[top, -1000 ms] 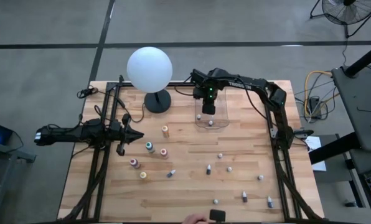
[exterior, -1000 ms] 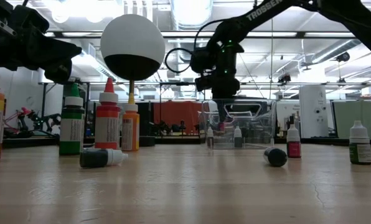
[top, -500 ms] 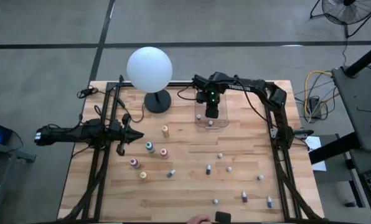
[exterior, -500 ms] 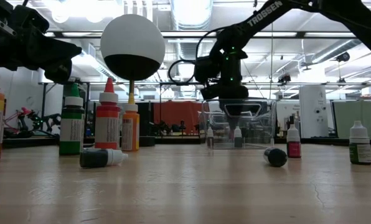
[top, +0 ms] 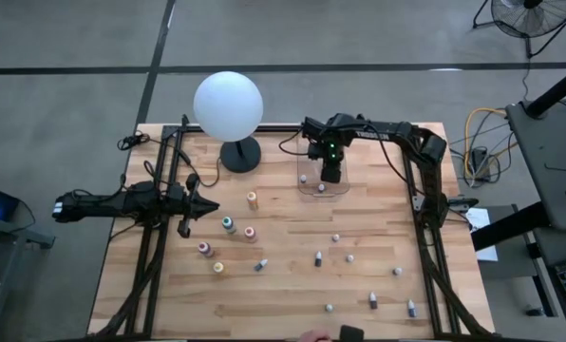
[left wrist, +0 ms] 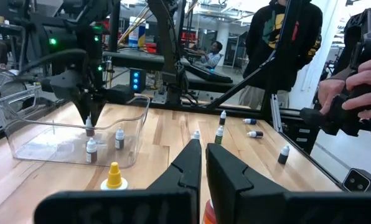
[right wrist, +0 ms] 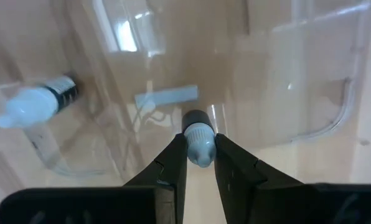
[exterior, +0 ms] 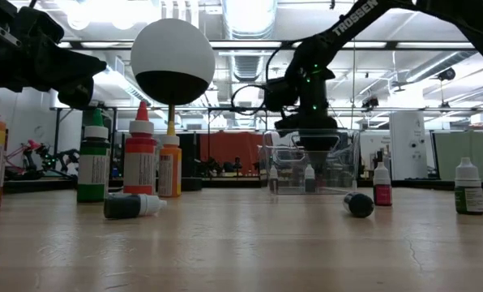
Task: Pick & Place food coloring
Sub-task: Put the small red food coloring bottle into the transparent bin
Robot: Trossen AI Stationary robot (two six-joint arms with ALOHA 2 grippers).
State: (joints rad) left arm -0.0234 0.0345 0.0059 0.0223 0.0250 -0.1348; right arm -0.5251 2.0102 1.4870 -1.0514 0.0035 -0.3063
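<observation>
My right gripper (top: 330, 174) points down into the clear bin (top: 344, 187) at the table's far side, shut on a small dark-and-white food coloring bottle (right wrist: 197, 138). Two more small bottles (left wrist: 91, 150) (left wrist: 119, 138) stand on their bases in the bin. Larger coloured bottles (top: 228, 224) stand on the table left of centre. Several small ones (top: 318, 257) are scattered over the near right part. My left gripper (top: 207, 205) waits shut and level at the table's left side, with nothing in it. My right gripper pinches the small bottle by its white cap (right wrist: 198, 148) between its two fingertips. The fingers come from above, pointing down. The bottle hangs upright below them (left wrist: 89, 129), dark body down, inside the bin. Whether its base touches the bin's floor, I cannot tell.
A white globe lamp (top: 228, 104) on a dark round base (top: 239, 154) stands at the far left of centre, close to the bin. People stand beyond the table's edge, and a hand (left wrist: 353, 87) holds a dark device there.
My right gripper has sunk into the bin with the small bottle and shifted a little toward the table's right and near edges. It stays shut on the bottle. The two other bottles in the bin have kept still.
</observation>
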